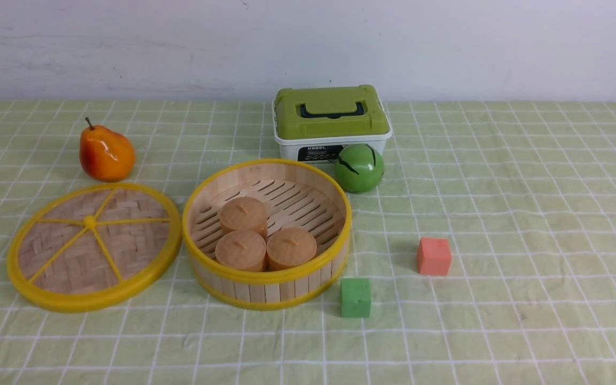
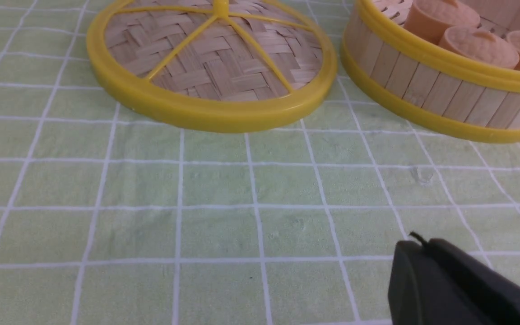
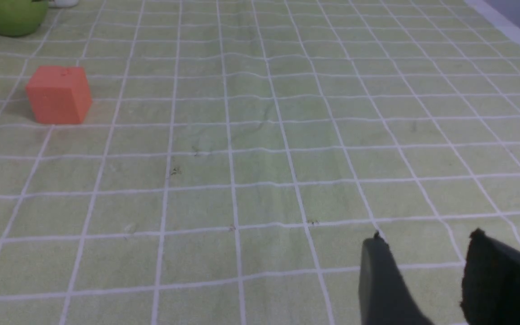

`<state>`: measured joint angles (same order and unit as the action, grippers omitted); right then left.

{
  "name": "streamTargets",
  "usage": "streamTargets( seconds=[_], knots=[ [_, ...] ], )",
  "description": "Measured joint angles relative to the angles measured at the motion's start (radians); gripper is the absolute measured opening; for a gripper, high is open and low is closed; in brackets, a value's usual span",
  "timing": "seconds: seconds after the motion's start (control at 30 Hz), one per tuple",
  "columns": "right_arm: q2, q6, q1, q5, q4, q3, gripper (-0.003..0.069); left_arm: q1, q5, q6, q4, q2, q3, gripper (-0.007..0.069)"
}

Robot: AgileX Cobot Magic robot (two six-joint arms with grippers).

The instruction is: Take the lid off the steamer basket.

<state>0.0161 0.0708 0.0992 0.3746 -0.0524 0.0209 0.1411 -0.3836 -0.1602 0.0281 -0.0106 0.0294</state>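
Table (image 1: pixel 527 214) was covered edge to edge by a pale green cloth (image 1: pixel 500 321) with a white grid pattern, slightly wrinkled, with a few small dark specks. Behind it stood a plain white wall (image 1: pixel 447 43), faintly scuffed, meeting the table along a straight line. Light was soft and even, with short, faint shadows. No window or floor was in view.

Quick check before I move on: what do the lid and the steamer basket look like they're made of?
The lid: a woven panel, apparently bamboo strips, matte, set in a thick, slightly glossy yellow rim with spokes that looks like plastic. The steamer basket: upright pale wood-like slats for the wall, matte, with yellow, probably plastic, rims at top and bottom.
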Motion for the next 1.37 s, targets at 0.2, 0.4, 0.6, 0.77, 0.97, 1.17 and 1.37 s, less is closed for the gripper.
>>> streamTargets(
  seconds=[0.2, 0.4, 0.6, 0.77, 0.97, 1.17, 1.37],
  knots=[
    [0.0, 0.0, 0.0, 0.0, 0.0, 0.0, 0.0241, 0.0, 0.0, 0.0, 0.002, 0.0, 0.0, -0.0011],
    [0.0, 0.0, 0.0, 0.0, 0.0, 0.0, 0.0241, 0.0, 0.0, 0.0, 0.003, 0.0, 0.0, -0.0005],
    [0.0, 0.0, 0.0, 0.0, 0.0, 0.0, 0.0241, 0.0, 0.0, 0.0, 0.003, 0.0, 0.0, -0.0001],
    [0.0, 0.0, 0.0, 0.0, 0.0, 0.0, 0.0241, 0.0, 0.0, 0.0, 0.004, 0.0, 0.0, 0.0005],
    [0.0, 0.0, 0.0, 0.0, 0.0, 0.0, 0.0241, 0.0, 0.0, 0.0, 0.004, 0.0, 0.0, 0.0011],
    [0.0, 0.0, 0.0, 0.0, 0.0, 0.0, 0.0241, 0.0, 0.0, 0.0, 0.004, 0.0, 0.0, 0.0018],
    [0.0, 0.0, 0.0, 0.0, 0.0, 0.0, 0.0241, 0.0, 0.0, 0.0, 0.004, 0.0, 0.0, 0.0019]
  ],
)
